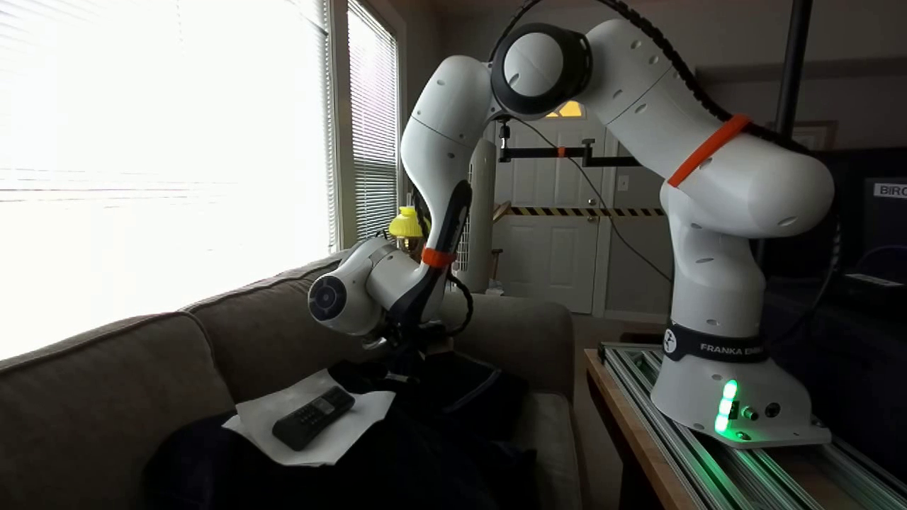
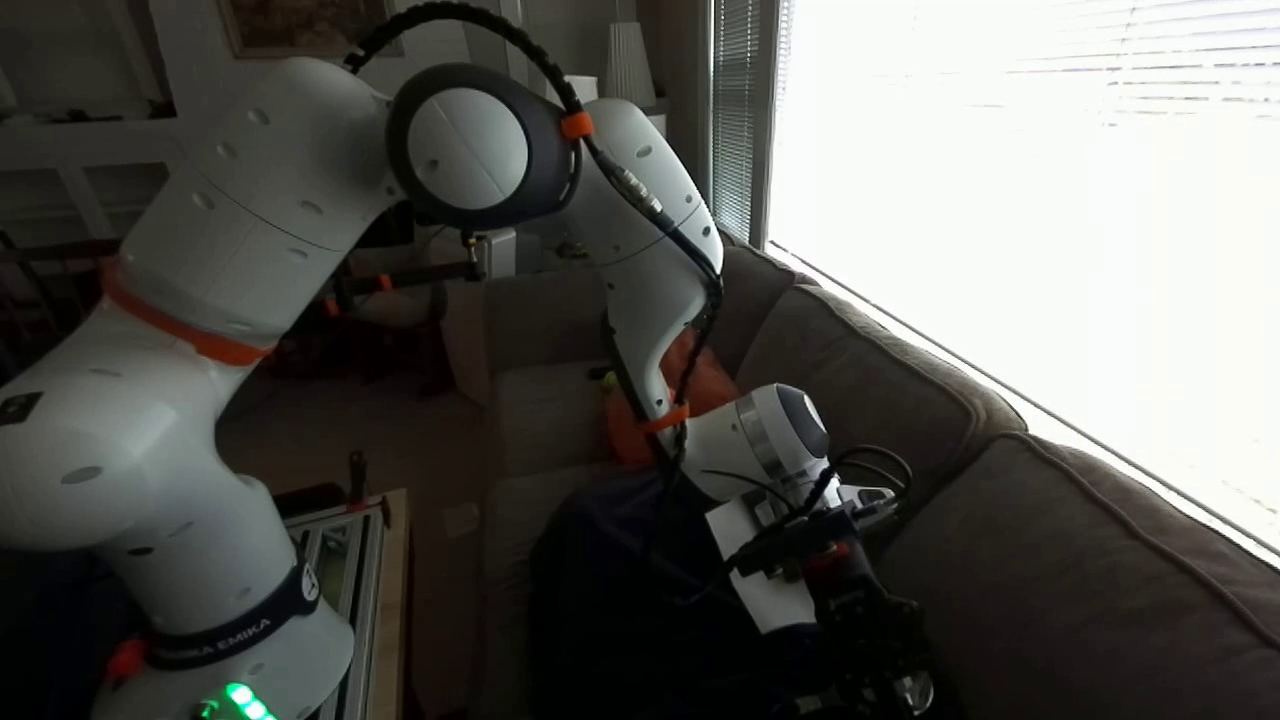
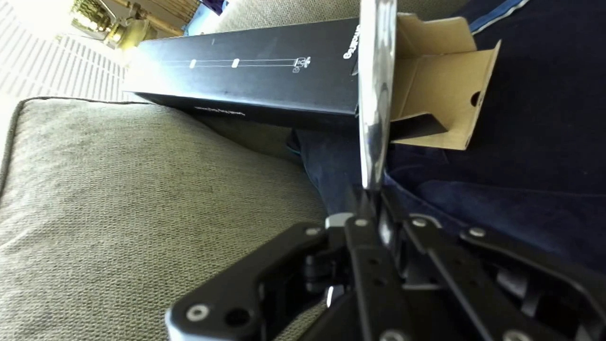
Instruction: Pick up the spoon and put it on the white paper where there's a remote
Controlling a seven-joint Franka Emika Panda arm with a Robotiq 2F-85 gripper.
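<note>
My gripper (image 3: 374, 201) is shut on the shiny metal spoon (image 3: 376, 94) in the wrist view. The spoon sticks out past the fingertips and runs off the top edge, so its far end is out of view. The white paper (image 1: 372, 414) lies on the dark cloth on the sofa in an exterior view, with the black remote (image 1: 312, 418) on it. The gripper is just beyond the paper there, dark and hard to make out. The paper also shows in an exterior view (image 2: 780, 603), partly covered by the wrist, with the remote not clearly visible. The wrist view shows neither paper nor remote.
A long black box (image 3: 255, 71) with open cardboard flaps (image 3: 440, 94) lies behind the spoon against the sofa back. A dark blue cloth (image 1: 453, 453) covers the seat. The sofa's back cushions (image 1: 276, 326) stand close to the wrist. A yellow lamp (image 1: 406, 223) stands beyond.
</note>
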